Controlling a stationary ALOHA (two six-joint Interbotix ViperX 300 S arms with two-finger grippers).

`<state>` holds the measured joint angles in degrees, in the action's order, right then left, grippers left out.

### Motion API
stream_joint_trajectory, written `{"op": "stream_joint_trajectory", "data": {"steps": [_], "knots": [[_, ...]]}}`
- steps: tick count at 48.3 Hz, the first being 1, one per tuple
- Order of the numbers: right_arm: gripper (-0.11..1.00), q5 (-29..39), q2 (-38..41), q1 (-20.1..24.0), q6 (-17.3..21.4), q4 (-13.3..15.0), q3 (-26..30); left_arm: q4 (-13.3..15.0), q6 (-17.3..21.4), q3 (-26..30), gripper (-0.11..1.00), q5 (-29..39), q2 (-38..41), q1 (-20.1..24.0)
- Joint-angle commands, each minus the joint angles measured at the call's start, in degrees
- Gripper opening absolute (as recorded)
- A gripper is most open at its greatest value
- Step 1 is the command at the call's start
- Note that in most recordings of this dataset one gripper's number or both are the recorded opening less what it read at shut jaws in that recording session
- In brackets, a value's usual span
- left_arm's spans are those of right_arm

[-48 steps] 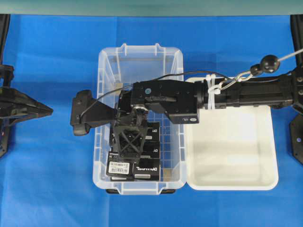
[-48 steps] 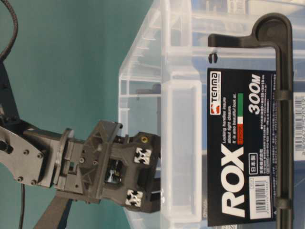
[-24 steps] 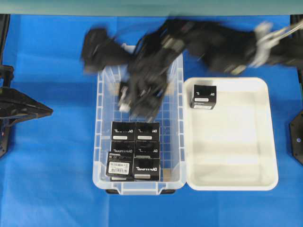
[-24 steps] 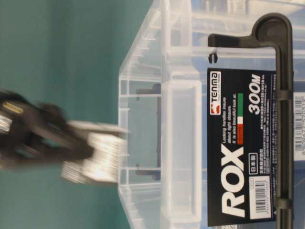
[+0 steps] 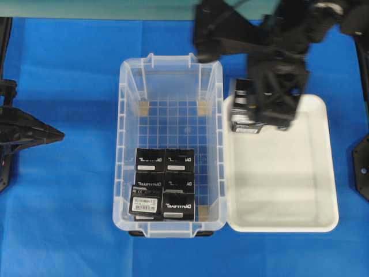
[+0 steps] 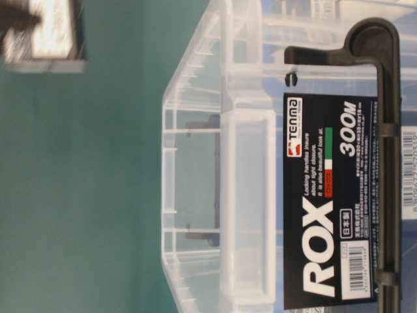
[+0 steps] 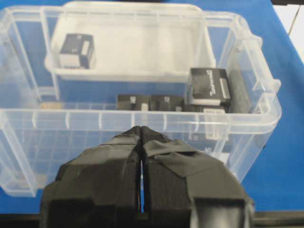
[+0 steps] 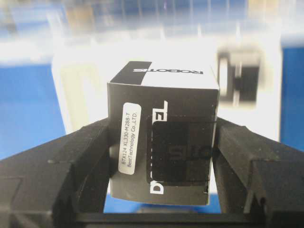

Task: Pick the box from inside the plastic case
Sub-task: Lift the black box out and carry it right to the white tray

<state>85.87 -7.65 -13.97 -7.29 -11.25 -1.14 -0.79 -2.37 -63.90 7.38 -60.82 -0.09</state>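
My right gripper [image 8: 163,147] is shut on a small black box [image 8: 161,90] with white lettering and a narrow white label, held by its two sides. In the overhead view this gripper [image 5: 268,101] hangs over the far left corner of the white tray [image 5: 288,190], outside the clear plastic case [image 5: 124,144]. Several identical boxes [image 5: 164,173] sit packed at the near end of the case. My left gripper [image 7: 141,130] is shut and empty, outside the case's long wall [image 7: 142,115].
Another black box [image 5: 245,124] lies in the white tray under the right arm. A black box with a barcode sticker [image 5: 145,203] sits on the stack in the case. Blue cloth covers the table all round.
The right gripper has risen out of the case with a box and swung up and to the right, over the white tray. The left arm has not moved.
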Motion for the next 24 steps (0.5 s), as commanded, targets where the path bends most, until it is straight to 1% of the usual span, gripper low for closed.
{"op": "stream_joint_trajectory", "data": {"steps": [1, 6, 7, 11, 18, 22, 24], "knots": [[0.63, -2.4, -4.1, -1.2, -0.2, 0.1, -6.0, -0.1, -0.1, 1.1, -0.03, -0.3, 0.5, 0.3], [0.63, -8.3, -8.6, -3.0, -1.7, 0.1, -14.3, -0.2, -0.1, 1.1, -0.03, -0.3, 0.6, 0.3], [0.63, -10.5, -9.8, -3.4, -2.6, 0.1, -17.2, -0.1, -0.1, 1.1, -0.03, -0.3, 0.5, 0.3], [0.63, -15.3, -12.1, -3.9, -6.2, 0.4, -24.2, -0.1, -0.1, 1.1, -0.03, -0.3, 0.5, 0.3], [0.63, -22.5, -13.0, -4.2, -11.7, 1.1, -33.0, -0.1, -0.1, 1.1, -0.03, -0.3, 0.5, 0.3], [0.63, -27.1, -12.0, -4.5, -13.8, 1.2, -37.4, -0.2, -0.1, 1.1, -0.03, -0.3, 0.5, 0.3], [0.63, -28.9, -11.3, -4.7, -14.6, 1.3, -38.8, -0.1, -0.1, 1.1, -0.03, -0.3, 0.5, 0.3]]}}
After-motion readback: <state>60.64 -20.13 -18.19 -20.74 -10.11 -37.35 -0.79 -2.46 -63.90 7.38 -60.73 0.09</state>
